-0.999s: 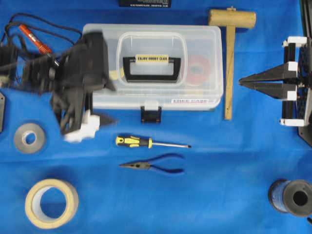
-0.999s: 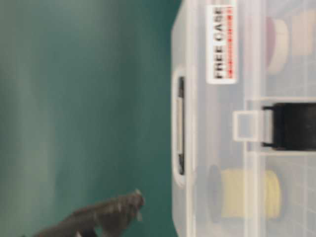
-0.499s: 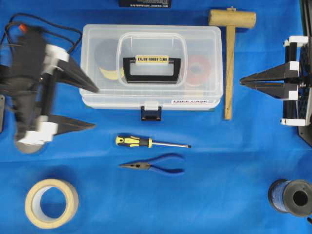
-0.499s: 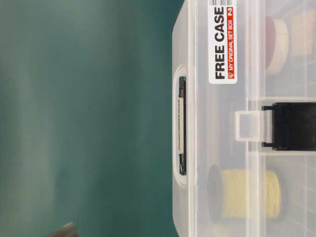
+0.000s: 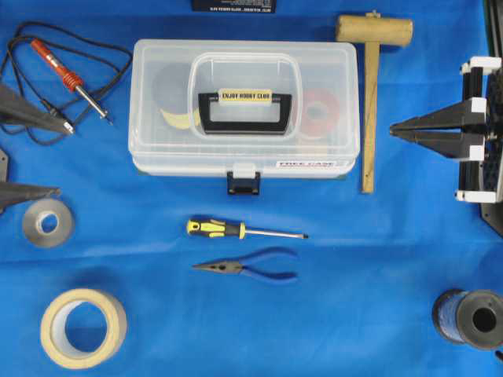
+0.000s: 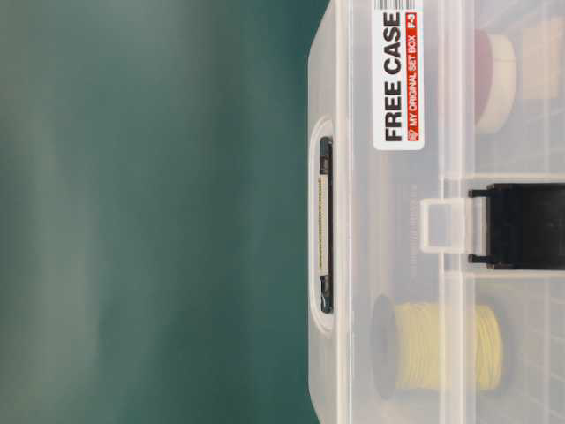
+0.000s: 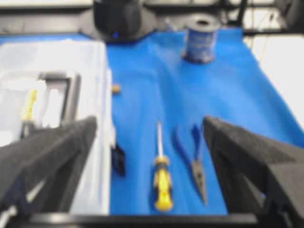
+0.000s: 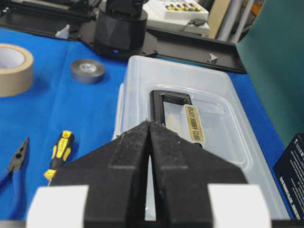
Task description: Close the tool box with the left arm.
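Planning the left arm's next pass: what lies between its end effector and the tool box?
In the overhead view, the soldering iron and its black cord lie between the left end effector and the tool box; otherwise bare blue cloth.

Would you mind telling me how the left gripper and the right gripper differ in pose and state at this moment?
The left gripper is open, its fingers spread wide apart, while the right gripper is shut, fingers pressed together. The left gripper sits at the overhead view's left edge, well clear of the tool box, mostly out of frame; the right gripper shows more fully, beyond the wooden mallet. Both point inward toward the box and hold nothing.
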Robot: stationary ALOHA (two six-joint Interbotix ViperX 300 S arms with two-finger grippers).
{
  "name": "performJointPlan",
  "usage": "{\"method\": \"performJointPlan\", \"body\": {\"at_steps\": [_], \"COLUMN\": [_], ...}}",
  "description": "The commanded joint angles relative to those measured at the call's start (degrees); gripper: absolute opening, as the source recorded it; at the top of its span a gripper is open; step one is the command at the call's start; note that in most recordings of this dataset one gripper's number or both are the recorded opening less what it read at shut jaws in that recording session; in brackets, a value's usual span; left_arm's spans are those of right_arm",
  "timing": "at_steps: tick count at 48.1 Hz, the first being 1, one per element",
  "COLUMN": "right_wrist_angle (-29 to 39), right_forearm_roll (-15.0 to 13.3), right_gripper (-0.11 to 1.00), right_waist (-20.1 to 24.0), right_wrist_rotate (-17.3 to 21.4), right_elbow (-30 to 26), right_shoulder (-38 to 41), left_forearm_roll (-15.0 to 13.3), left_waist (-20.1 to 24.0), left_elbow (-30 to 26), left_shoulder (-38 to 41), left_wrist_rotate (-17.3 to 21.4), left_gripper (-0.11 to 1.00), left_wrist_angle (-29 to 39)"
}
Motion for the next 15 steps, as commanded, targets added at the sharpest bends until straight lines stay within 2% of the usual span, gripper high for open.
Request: {"method": "performJointPlan", "body": {"at_steps": [1,15], "right_wrist_angle": [-0.3,-0.3], "right_forearm_roll": [-0.1,-0.1], "right_gripper": [0.00,0.00], "right_waist": [-0.1,0.0], "right_wrist_rotate": [0.0,0.0], "right_elbow": [-1.0,-1.0], "right_shoulder": [0.1,0.1], "left_forearm_roll": [-0.1,-0.2], "left_waist": [0.1,0.1], "left_elbow": [3.3,14.2], "left_shoulder": [-3.2,-8.1], "left_wrist_rotate": [0.1,0.1], "left_gripper": [0.89,0.89], "left_wrist_angle": [-1.9,-7.3]}}
